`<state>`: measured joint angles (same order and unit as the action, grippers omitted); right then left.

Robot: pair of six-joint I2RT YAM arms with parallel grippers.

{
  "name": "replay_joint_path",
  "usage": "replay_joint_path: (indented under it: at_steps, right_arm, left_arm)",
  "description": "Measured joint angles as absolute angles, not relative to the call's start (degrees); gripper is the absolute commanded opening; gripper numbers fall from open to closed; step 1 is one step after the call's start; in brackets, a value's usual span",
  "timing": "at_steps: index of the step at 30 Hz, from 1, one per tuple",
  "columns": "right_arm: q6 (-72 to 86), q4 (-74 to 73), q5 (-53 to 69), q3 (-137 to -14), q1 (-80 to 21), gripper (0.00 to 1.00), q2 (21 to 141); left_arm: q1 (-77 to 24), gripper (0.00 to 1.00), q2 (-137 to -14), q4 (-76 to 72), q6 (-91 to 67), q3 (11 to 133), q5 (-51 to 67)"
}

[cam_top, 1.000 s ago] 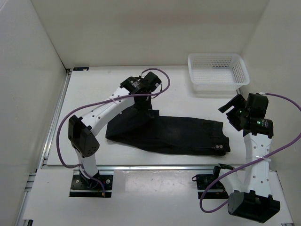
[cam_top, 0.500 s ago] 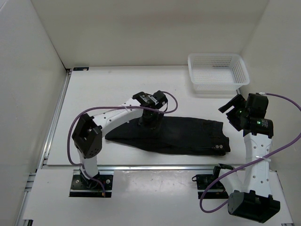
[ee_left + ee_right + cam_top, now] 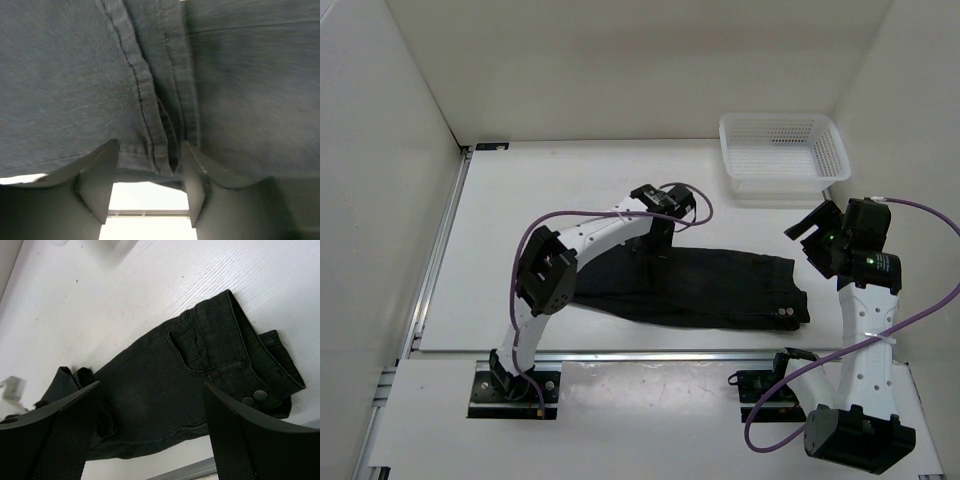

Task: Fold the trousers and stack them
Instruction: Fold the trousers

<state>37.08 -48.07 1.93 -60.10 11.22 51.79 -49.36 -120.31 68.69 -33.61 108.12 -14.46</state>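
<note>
We find the trousers (image 3: 700, 290) seemingly halved lengthwise across the near middle of the table (image 3: 570, 190), left gripper (image 3: 655, 243) half-parted on them, right gripper (image 3: 810, 240) spread wide and empty, with crosswise folds and stacking left.

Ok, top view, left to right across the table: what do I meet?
Going across: trousers with the left claw over them → right claw. The basket overlaps the trousers and right claw sideways, so it's left out.
</note>
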Motion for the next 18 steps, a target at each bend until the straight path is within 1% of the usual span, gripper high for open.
replay_joint_path:
  at_steps: [1, 2, 4, 5, 7, 8, 9, 10, 15, 18]
  right_arm:
    - [37.1, -48.1, 1.9, -60.1, 11.2, 0.84, 51.8]
    - [37.1, -48.1, 1.9, -60.1, 11.2, 0.84, 51.8]
    - [37.1, -48.1, 1.9, -60.1, 11.2, 0.84, 51.8]
    - [37.1, -48.1, 1.9, -60.1, 11.2, 0.84, 51.8]
    - [37.1, -48.1, 1.9, -60.1, 11.2, 0.84, 51.8]
    - [37.1, -48.1, 1.9, -60.1, 11.2, 0.84, 51.8]
    - [37.1, -48.1, 1.9, -60.1, 11.2, 0.84, 51.8]
    - [37.1, -48.1, 1.9, -60.1, 11.2, 0.84, 51.9]
    - [37.1, -48.1, 1.9, -60.1, 11.2, 0.84, 52.0]
    - [37.1, -48.1, 1.9, -60.1, 11.2, 0.84, 52.0]
  left_arm:
    - [-49.4, 0.70, -121.3, 68.6, -33.9, 107.4, -14.6]
    - [-49.4, 0.71, -122.0, 68.6, -34.3, 106.5, -14.7]
    - [-49.4, 0.71, -122.8, 68.7, -34.9, 104.1, -14.8]
    - [-49.4, 0.68, -122.9, 68.8, -35.0, 103.0, -14.8]
    - [-49.4, 0.56, -123.2, 68.7, -35.4, 101.8, -14.8]
    - [-49.4, 0.46, -123.3, 68.6, -35.6, 101.5, -14.8]
    - [-49.4, 0.33, -123.3, 68.4, -35.8, 101.3, -14.8]
    - [-49.4, 0.11, -123.3, 68.3, -35.9, 101.2, -14.8]
    - [-49.4, 0.10, -122.9, 68.4, -35.8, 100.4, -15.6]
    - [-49.5, 0.10, -120.0, 68.4, -35.8, 98.8, -15.6]
